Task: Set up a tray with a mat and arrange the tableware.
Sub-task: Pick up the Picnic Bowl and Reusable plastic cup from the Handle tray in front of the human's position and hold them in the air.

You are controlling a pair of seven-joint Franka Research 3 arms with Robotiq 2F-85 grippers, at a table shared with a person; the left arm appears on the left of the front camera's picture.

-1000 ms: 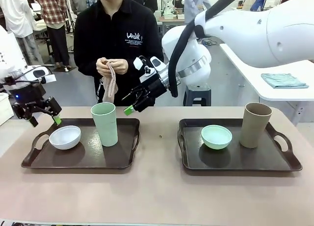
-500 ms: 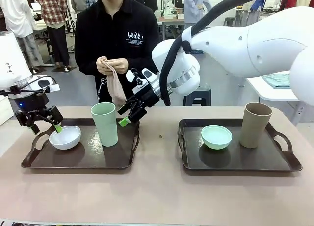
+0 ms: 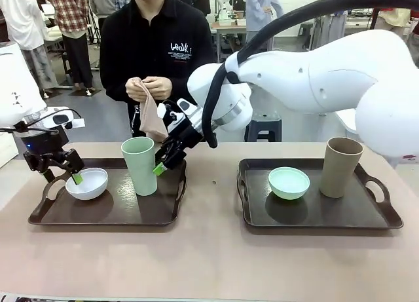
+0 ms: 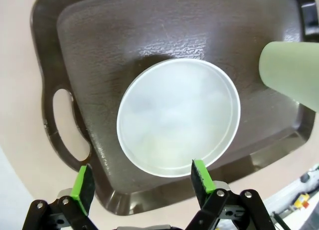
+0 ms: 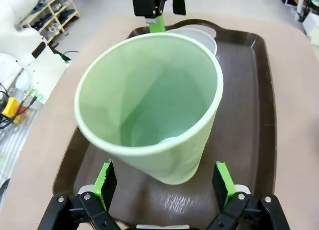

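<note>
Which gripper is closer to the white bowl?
Left. The left gripper is open at the white bowl; the right gripper is farther off, at the green cup.

Front wide; wrists close over left tray (image 3: 118, 210)

Across the table I can read one piece of writing. It stands on the chest of the person's black long-sleeved shirt (image 3: 154, 66), up behind the tall pale green cup (image 3: 139, 166) and a little toward my right of it. The white print (image 3: 179, 49) is in uneven, hand-drawn-looking letters and seems to spell "Look", with a stroke like an exclamation mark after it. Beneath that word runs finer white lettering, too small for me to make out.
</note>
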